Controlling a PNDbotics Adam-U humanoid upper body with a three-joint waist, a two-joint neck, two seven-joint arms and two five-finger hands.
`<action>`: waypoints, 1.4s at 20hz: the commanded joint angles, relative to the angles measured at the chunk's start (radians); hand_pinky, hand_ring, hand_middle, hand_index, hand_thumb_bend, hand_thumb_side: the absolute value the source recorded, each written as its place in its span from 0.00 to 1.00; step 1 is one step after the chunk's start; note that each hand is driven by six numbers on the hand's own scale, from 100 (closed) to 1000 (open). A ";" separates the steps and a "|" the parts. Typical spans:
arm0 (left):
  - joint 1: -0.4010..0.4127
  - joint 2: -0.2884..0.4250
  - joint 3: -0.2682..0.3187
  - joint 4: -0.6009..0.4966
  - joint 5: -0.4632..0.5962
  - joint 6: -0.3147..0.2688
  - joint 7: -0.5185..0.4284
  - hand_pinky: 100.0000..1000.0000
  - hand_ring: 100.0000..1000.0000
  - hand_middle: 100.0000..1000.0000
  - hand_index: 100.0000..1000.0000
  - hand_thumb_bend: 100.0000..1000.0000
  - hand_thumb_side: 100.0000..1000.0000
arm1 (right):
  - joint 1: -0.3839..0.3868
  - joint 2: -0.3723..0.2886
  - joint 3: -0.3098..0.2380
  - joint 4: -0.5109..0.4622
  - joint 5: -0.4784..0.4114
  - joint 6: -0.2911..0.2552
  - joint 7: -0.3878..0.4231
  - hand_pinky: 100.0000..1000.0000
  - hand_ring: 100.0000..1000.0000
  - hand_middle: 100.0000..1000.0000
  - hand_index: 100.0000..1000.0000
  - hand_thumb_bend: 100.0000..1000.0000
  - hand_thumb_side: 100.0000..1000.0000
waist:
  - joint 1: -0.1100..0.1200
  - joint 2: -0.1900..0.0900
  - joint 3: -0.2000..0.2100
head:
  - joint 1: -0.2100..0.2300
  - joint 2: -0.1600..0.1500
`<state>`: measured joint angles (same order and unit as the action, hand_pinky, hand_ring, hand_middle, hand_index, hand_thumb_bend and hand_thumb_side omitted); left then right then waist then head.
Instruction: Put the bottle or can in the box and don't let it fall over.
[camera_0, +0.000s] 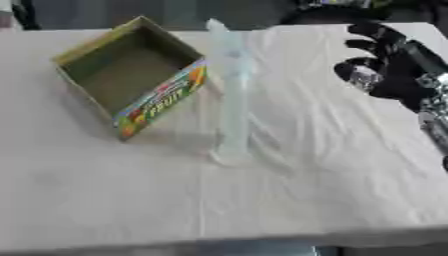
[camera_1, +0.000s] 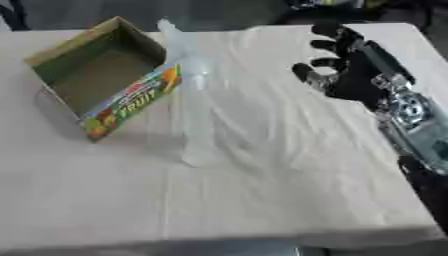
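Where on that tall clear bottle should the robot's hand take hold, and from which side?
Probably around the middle of the bottle, coming in from its right. It stands upright, tall and narrow on a small base, so a grip near the top could tip it. The box sits close on its left, while the right hand, open, is already on the free side.

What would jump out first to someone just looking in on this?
A tall clear bottle stands upright mid-table on the white cloth, just right of an open, empty box with a colourful fruit label. The black right hand hovers open to the bottle's right, not touching it. The left hand is not in view.
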<state>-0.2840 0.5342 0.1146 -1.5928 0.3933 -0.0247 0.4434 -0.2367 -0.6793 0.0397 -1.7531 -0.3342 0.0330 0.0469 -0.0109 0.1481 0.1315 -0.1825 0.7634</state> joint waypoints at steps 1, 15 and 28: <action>-0.004 0.016 0.013 -0.022 -0.005 0.000 0.005 0.72 0.79 0.74 0.82 0.67 0.72 | -0.012 -0.017 -0.003 -0.025 -0.004 -0.003 0.008 0.79 0.93 0.95 0.93 0.38 0.11 | 0.003 -0.014 0.000 | 0.001 0.006; -0.005 0.014 0.011 -0.019 -0.003 0.002 0.004 0.72 0.78 0.74 0.82 0.67 0.72 | -0.014 -0.028 0.051 -0.050 -0.045 0.009 0.076 0.79 0.93 0.95 0.94 0.37 0.12 | 0.001 -0.014 0.004 | 0.001 0.002; -0.006 0.012 0.006 -0.016 -0.003 0.005 -0.002 0.72 0.78 0.74 0.82 0.67 0.72 | -0.024 -0.025 0.103 -0.066 -0.097 0.031 0.130 0.79 0.93 0.94 0.93 0.36 0.13 | 0.001 -0.012 0.009 | -0.005 0.002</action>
<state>-0.2804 0.5280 0.1144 -1.5967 0.3910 -0.0202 0.4436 -0.2465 -0.6817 0.1455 -1.7952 -0.4221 0.0630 0.1711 -0.0118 0.1480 0.1390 -0.1865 0.7634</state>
